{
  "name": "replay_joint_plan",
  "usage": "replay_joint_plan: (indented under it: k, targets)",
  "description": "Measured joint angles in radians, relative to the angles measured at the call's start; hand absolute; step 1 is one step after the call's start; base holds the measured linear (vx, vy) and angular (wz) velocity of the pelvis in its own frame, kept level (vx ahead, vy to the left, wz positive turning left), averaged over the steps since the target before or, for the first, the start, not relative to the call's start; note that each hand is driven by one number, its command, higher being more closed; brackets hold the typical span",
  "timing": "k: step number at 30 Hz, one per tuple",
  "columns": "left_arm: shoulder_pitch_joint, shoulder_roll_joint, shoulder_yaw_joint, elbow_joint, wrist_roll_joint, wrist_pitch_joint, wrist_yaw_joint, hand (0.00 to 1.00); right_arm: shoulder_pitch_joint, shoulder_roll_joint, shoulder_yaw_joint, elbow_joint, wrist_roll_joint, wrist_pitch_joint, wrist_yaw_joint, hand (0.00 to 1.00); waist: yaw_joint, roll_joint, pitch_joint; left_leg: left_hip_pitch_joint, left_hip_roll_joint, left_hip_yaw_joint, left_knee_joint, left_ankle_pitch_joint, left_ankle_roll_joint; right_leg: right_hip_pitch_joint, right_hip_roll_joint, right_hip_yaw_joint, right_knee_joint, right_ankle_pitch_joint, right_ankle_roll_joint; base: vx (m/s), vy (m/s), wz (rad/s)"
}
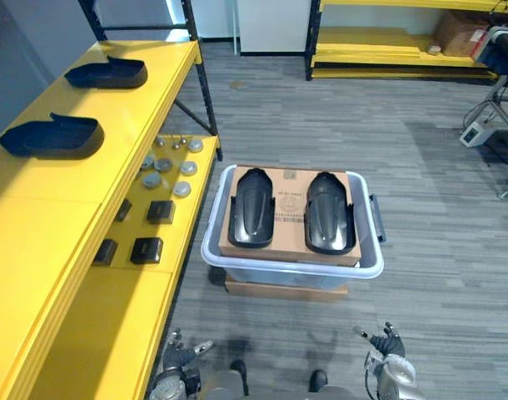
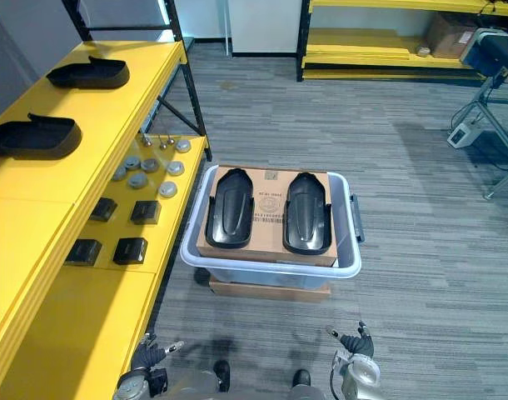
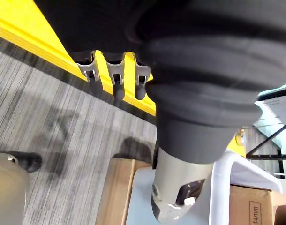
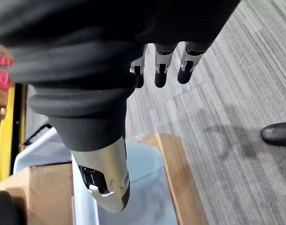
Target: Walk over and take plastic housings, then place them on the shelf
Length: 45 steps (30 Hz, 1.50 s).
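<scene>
Two black plastic housings point(image 1: 251, 208) point(image 1: 330, 212) lie side by side on a cardboard box set in a pale bin point(image 1: 372, 267) on the carpet ahead of me. Two more black housings point(image 1: 52, 137) point(image 1: 108, 73) rest on the top of the yellow shelf point(image 1: 37, 242) along my left. My left hand point(image 1: 177, 354) hangs low at the bottom edge beside the shelf, its fingers point(image 3: 116, 77) relaxed and holding nothing. Below and right of the bin, my right hand point(image 1: 387, 348) is also open, its fingers point(image 4: 162, 70) empty over the carpet.
The shelf's lower level carries small black boxes point(image 1: 146, 250) and several round grey discs point(image 1: 164, 167). A flat cardboard box point(image 1: 283, 290) lies under the bin. Another yellow shelf point(image 1: 387, 52) with a carton point(image 1: 458, 33) stands at the back. A wheeled stand point(image 1: 495, 108) is at the right.
</scene>
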<state>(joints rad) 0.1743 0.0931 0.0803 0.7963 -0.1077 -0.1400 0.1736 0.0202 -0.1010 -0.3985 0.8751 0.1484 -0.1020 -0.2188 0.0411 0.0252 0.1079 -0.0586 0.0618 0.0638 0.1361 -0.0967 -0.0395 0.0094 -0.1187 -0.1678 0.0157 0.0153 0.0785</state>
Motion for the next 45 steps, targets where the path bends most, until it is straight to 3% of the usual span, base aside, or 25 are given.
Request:
replay_joint_plan:
  k: [4,8,11,18,22,28,35,36,45]
  targets:
    - [0.012,0.002,0.000,-0.002,0.003,0.000,-0.001,0.00,-0.009,-0.075,-0.101,-0.123,0.033,0.002,-0.042,0.00,-0.006,-0.006,-0.005,0.014,-0.001,0.026,-0.039,0.006,0.001,-0.023,0.001,0.033,0.000,0.000,0.001,0.02,-0.011,-0.22]
    - [0.022,0.009,-0.005,-0.006,0.003,-0.001,-0.019,0.00,-0.036,-0.128,-0.116,-0.300,0.037,0.000,-0.092,0.00,-0.027,-0.016,-0.011,0.017,-0.004,0.031,-0.072,0.018,0.003,-0.041,0.002,0.042,-0.001,0.000,0.001,0.03,0.000,-0.10]
    - [0.034,0.011,-0.039,-0.006,0.003,-0.002,-0.022,0.00,-0.083,-0.149,-0.108,-0.423,0.009,-0.006,-0.122,0.00,-0.026,-0.019,-0.014,0.019,-0.007,0.035,-0.088,0.021,0.005,-0.054,0.003,0.058,-0.001,0.001,0.001,0.04,0.004,-0.14]
    - [0.044,0.004,-0.081,-0.010,0.002,-0.004,-0.039,0.00,-0.239,-0.151,0.062,-0.493,-0.128,-0.002,-0.169,0.00,-0.018,-0.020,-0.013,-0.025,-0.013,0.018,-0.104,0.041,0.014,-0.097,-0.001,0.044,-0.001,0.005,-0.002,0.00,-0.005,0.05]
    - [0.042,-0.005,-0.090,-0.010,-0.003,-0.021,-0.038,0.00,-0.362,-0.152,0.113,-0.390,-0.159,0.004,-0.177,0.00,0.007,-0.019,-0.002,-0.046,-0.015,-0.007,-0.139,0.077,0.012,-0.120,-0.001,0.024,-0.002,0.013,-0.010,-0.03,-0.019,0.19]
    - [0.008,-0.013,-0.118,-0.041,-0.039,-0.045,-0.017,0.00,-0.654,-0.187,0.190,-0.055,-0.153,0.040,-0.171,0.00,0.036,-0.004,0.107,-0.106,-0.019,-0.069,-0.194,0.154,0.010,-0.173,-0.003,-0.028,-0.006,0.040,-0.012,-0.11,-0.006,0.27]
    - [-0.041,-0.010,-0.143,-0.041,-0.059,-0.054,0.004,0.00,-0.818,-0.226,0.203,0.180,-0.119,0.067,-0.173,0.00,0.064,0.008,0.182,-0.163,-0.026,-0.115,-0.230,0.209,0.010,-0.222,-0.008,-0.063,-0.009,0.061,-0.015,-0.08,0.015,0.18]
    - [-0.045,-0.009,-0.148,-0.043,-0.060,-0.057,0.007,0.00,-0.833,-0.236,0.203,0.191,-0.118,0.069,-0.177,1.00,0.064,0.011,0.192,-0.175,-0.028,-0.123,-0.230,0.216,0.010,-0.229,-0.009,-0.071,-0.009,0.064,-0.015,-0.03,0.015,0.24]
    - [-0.087,-0.005,-0.164,-0.035,-0.077,-0.062,0.030,0.00,-0.923,-0.317,0.200,0.287,-0.066,0.077,-0.196,1.00,0.058,0.022,0.252,-0.211,-0.027,-0.155,-0.231,0.236,0.002,-0.252,-0.007,-0.097,-0.004,0.064,-0.016,-0.01,-0.001,0.09]
